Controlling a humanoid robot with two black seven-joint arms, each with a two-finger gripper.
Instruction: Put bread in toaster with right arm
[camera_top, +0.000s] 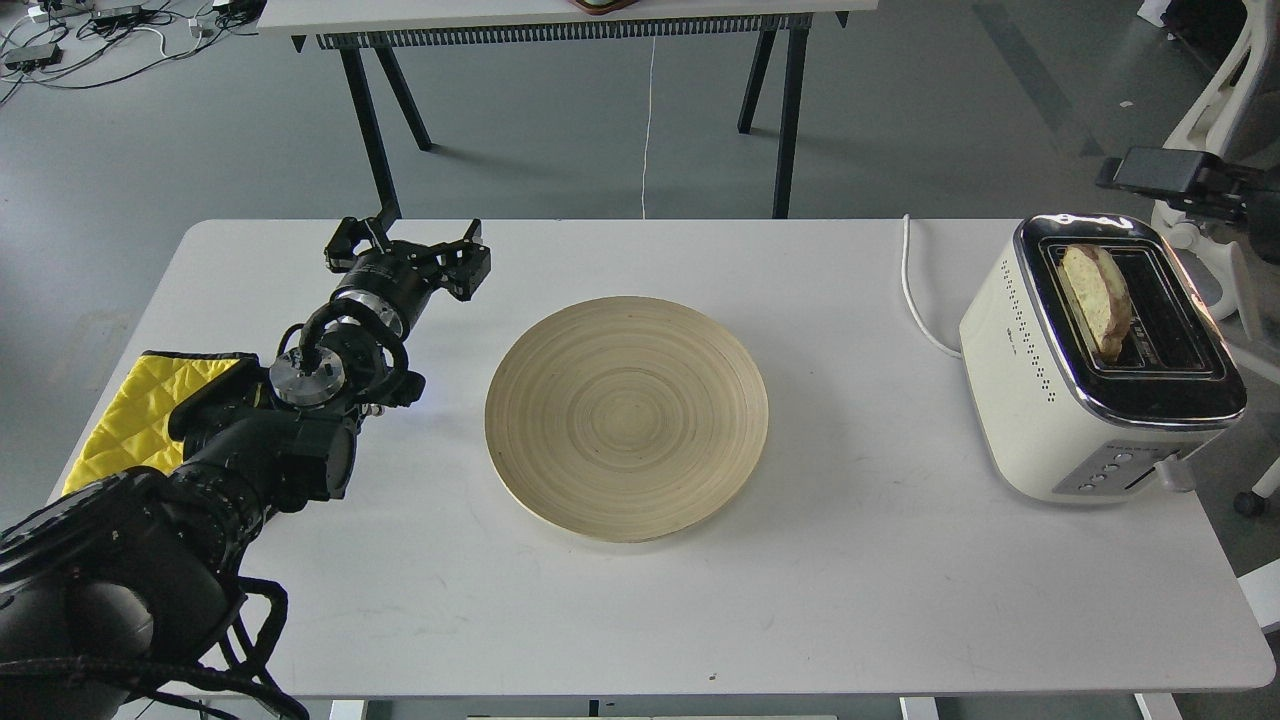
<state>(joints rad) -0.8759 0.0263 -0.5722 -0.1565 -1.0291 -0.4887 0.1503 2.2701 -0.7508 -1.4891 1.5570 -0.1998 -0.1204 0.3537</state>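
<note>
Head view: left gripper (408, 243), fingers spread wide, grasping nothing, hovering over the far left part of the white table (900, 560); its black arm enters from the lower left edge. Right arm and its gripper: partly in view at the upper right edge. Yellow quilted cloth (140, 410) at the table's left edge, partly under the arm. Round pale wooden plate (627, 417) at table centre, just right of the left gripper, nothing on it. Toaster (1060, 400) at the far right, well apart from the left gripper. Bread (1094, 300) standing in the toaster's left slot, top edge protruding. White cord (915, 300) trailing from the toaster.
</note>
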